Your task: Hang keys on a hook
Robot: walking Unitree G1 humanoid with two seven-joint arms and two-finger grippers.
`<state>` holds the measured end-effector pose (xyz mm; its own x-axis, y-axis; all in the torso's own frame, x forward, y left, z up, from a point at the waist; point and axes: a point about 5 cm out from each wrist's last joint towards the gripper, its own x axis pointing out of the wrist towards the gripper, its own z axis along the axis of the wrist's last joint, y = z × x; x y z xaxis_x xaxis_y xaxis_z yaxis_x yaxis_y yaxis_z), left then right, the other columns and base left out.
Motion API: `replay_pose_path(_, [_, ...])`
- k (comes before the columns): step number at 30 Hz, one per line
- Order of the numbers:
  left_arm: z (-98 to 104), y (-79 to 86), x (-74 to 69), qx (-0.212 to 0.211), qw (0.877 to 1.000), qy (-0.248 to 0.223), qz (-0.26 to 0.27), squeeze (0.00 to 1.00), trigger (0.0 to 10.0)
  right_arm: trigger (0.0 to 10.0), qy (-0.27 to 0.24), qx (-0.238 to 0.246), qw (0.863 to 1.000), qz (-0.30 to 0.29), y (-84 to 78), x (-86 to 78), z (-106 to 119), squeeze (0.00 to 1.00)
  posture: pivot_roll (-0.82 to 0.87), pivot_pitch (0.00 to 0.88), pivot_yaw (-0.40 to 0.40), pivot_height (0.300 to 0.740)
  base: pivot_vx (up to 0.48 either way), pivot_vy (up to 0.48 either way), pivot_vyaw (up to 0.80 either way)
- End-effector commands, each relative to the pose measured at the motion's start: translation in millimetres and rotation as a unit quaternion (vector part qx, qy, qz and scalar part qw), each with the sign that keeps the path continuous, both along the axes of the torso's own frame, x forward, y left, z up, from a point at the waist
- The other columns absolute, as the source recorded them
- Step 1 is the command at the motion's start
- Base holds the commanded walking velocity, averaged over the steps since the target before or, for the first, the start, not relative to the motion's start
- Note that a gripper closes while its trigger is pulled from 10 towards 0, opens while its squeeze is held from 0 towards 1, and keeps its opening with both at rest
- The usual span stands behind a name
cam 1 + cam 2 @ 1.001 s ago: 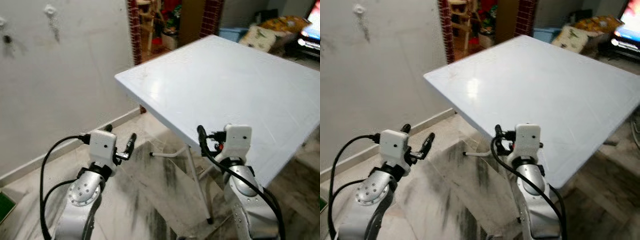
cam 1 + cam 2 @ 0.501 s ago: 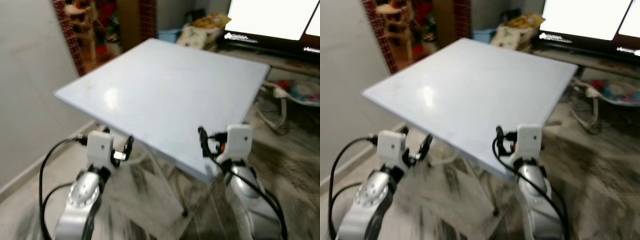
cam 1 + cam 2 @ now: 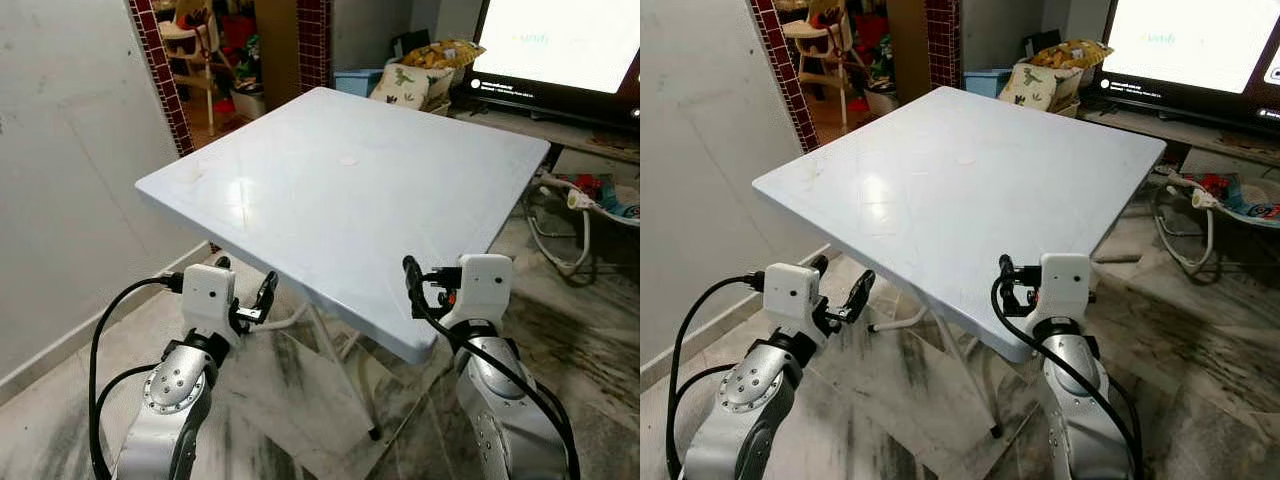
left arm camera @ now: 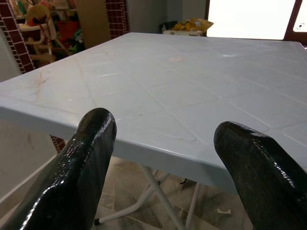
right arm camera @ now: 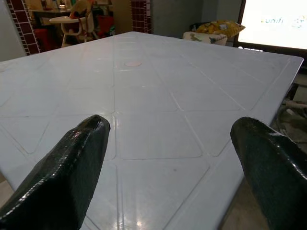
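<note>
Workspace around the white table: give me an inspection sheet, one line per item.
Surface: white plastic folding table, top bare apart from faint scuffs and a small round mark at its centre.
Job's things: keys and hook, nothing seen.
Clutter: nothing seen on the table.
Grippers: left pincer open, held low at the table's near left edge; right pincer open, at the table's near corner.
Cables: black cables loop along both arms.
Surroundings: marbled floor, white wall at left, pale tubular frame on the floor at right, lit screen, cushion, high chair behind.
</note>
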<state>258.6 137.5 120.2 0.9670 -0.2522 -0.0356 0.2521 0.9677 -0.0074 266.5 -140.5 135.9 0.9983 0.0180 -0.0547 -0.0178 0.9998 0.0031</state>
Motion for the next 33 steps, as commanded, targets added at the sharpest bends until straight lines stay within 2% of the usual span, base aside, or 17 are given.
replay_pose_path(1, [0.2, 2.6, 2.0, 0.000, 1.000, 0.004, 0.000, 0.00, 10.0, 10.0, -0.011, 0.003, 1.000, 0.001, 0.2, 0.9, 6.1, 0.00, 0.00, 0.006, 0.052, 0.740, 0.292, -0.379, 0.00])
replay_pose_path(17, [0.5, 3.1, 3.5, 0.000, 1.000, 0.003, 0.001, 0.00, 10.0, 10.0, -0.011, 0.002, 1.000, 0.001, 0.2, 1.5, 5.9, 0.00, 0.00, 0.004, 0.052, 0.740, 0.296, -0.360, 0.00])
replay_pose_path(33, [-3.8, 4.8, 8.7, -0.018, 0.999, 0.018, 0.024, 0.00, 10.0, 10.0, -0.005, -0.004, 1.000, 0.000, -3.0, 2.1, 5.2, 0.00, -0.01, 0.000, 0.041, 0.740, 0.045, 0.000, 0.00])
